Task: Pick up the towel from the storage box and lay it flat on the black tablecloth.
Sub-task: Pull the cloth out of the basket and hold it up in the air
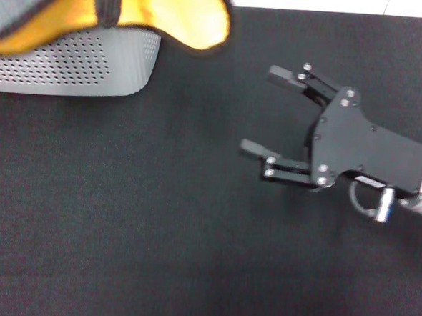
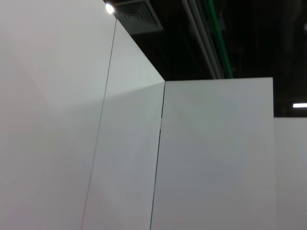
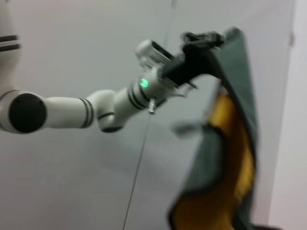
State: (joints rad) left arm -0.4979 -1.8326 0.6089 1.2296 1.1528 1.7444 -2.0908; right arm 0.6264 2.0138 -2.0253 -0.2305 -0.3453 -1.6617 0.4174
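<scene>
I see the towel (image 1: 155, 15), orange-yellow and grey with a black hem, hanging lifted over the storage box (image 1: 80, 64). That light grey perforated box sits on the black tablecloth (image 1: 157, 219), which lies flat.

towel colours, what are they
Orange-yellow on one face, grey on the other, with a black hem; the towel shows best in the right wrist view.

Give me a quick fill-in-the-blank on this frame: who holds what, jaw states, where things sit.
1. The towel hangs from the ____ gripper.
2. The right gripper hovers over the black tablecloth with its jaws ____.
3. In the head view, the storage box sits partly hidden beneath the ____.
4. The towel's two faces are grey and ____.

Missing words: left; open; towel; orange-yellow
</scene>
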